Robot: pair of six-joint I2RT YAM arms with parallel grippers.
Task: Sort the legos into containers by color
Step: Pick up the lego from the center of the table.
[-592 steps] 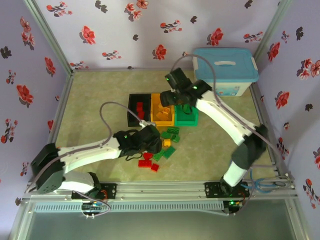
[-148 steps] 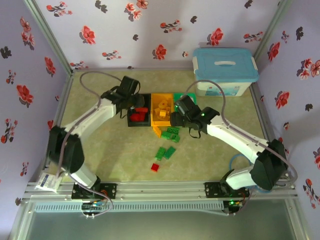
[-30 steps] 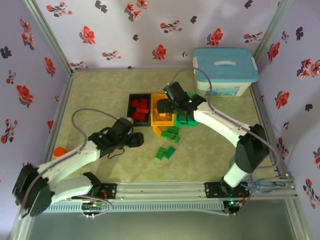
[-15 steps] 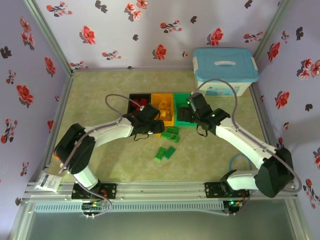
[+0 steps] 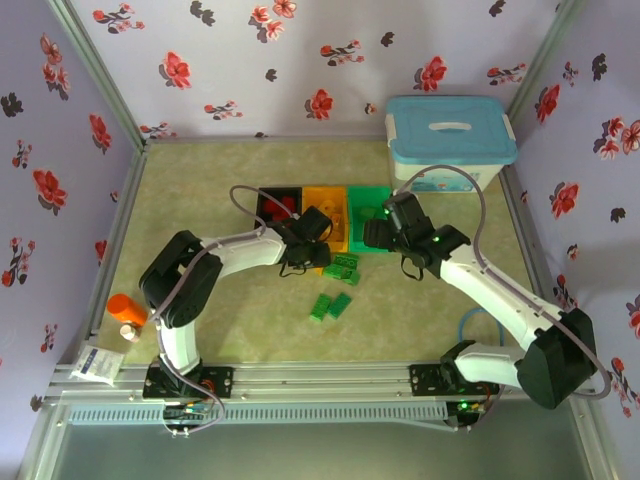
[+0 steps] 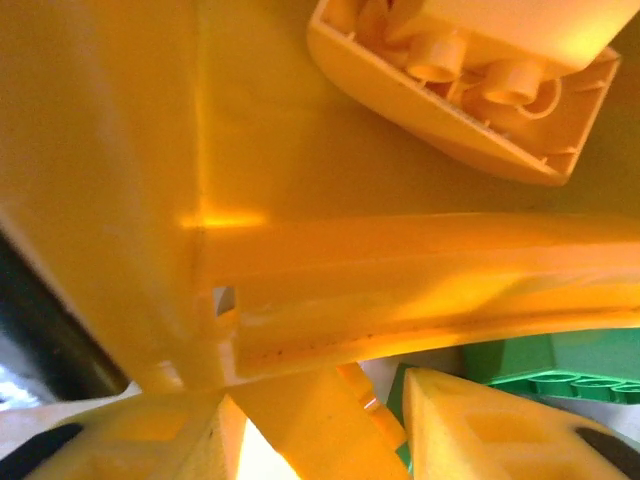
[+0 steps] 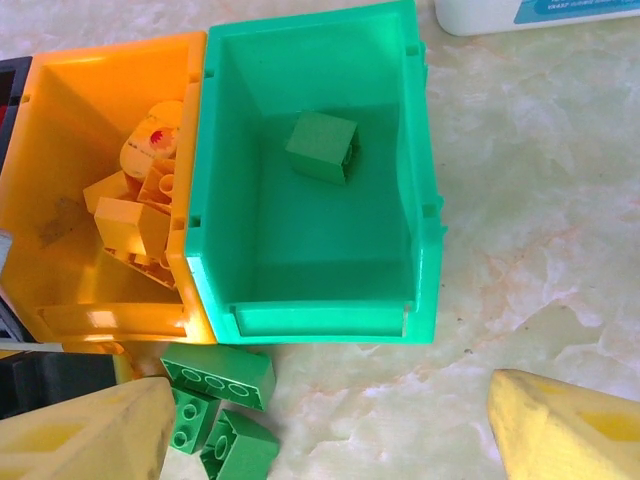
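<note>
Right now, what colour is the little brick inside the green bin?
The brick is green; the right wrist view shows it best.

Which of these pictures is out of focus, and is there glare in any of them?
Left wrist: too near the yellow-orange bin, so soft and washed in orange, with a glare streak on its wall. Right wrist: sharp and evenly lit on the green bin and the green brick inside it, but the right gripper's fingers are blurred. Top external: even light, no glare.

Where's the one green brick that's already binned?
Right wrist view: the green brick lies alone inside the green bin, toward its far wall, right of the yellow-orange bin.
</note>
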